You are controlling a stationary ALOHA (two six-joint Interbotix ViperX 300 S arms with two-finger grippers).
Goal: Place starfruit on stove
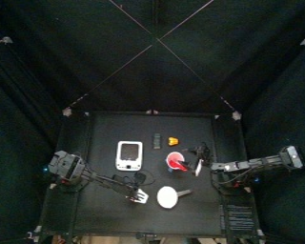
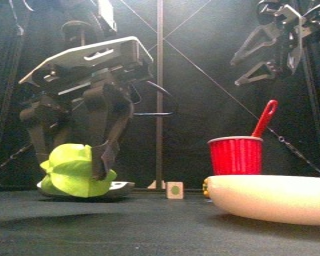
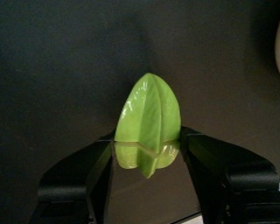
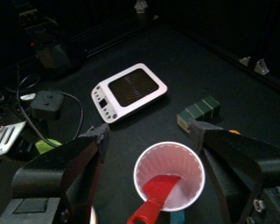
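Note:
The starfruit (image 3: 149, 109) is a glossy green ridged toy fruit. My left gripper (image 3: 149, 144) is shut on its lower part, one jaw pressed to each side. In the front view the starfruit (image 2: 76, 170) sits low at the table's left with the left gripper (image 2: 96, 150) down over it. The stove (image 1: 130, 154), a white slab with a dark top, lies left of centre, farther back than the fruit. It also shows in the right wrist view as the stove (image 4: 130, 91). My right gripper (image 4: 152, 133) hangs open above a red cup.
A red cup (image 2: 234, 155) with a red spoon stands near the middle. A white round disc (image 1: 167, 197) lies at the front, just right of the left gripper. A small orange piece (image 1: 175, 141) sits at the back, and a dark green block (image 4: 203, 109) lies near the cup.

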